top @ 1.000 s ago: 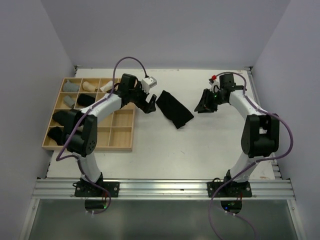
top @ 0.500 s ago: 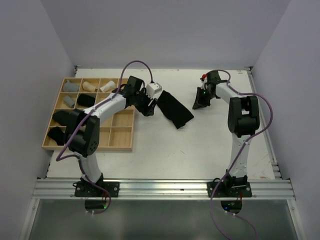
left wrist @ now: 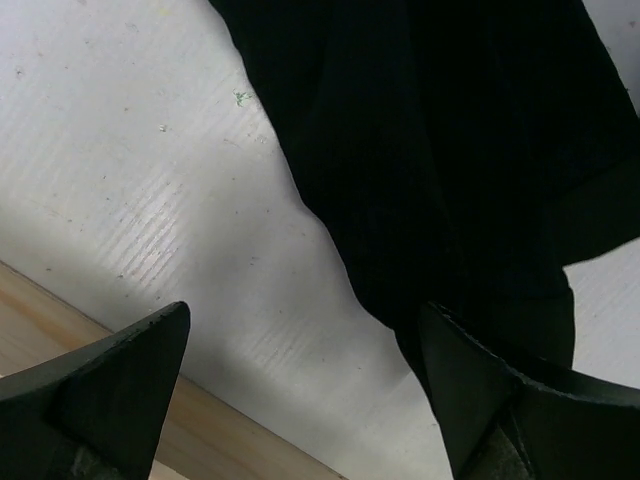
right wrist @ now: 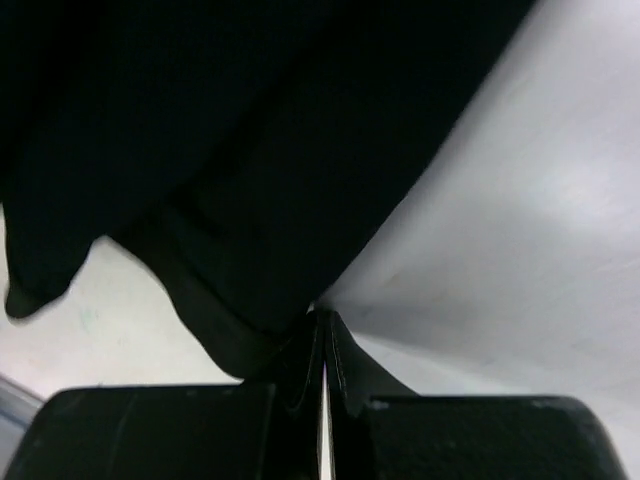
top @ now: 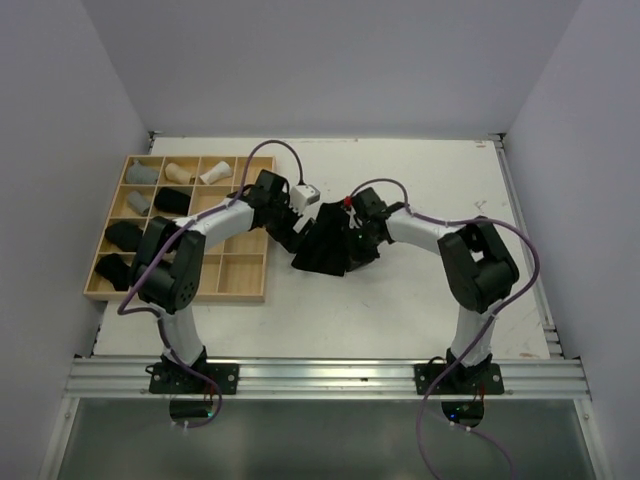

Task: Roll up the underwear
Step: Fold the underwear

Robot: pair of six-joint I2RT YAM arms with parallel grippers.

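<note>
Black underwear [top: 328, 250] lies bunched mid-surface [top: 420, 300], just right of the wooden tray [top: 245, 285], which holds finished rolls [top: 172, 198]. Right end effector [right wrist: 322, 338] is pressed together at the hem, apparently pinching one edge so the cloth can be pulled taut. Left end effector [left wrist: 305, 318] is spread wide, low over the opposite edge; one finger meets the cloth, nothing gripped. Judgement: both arms are positioning to flatten it, rolling not yet begun
</note>
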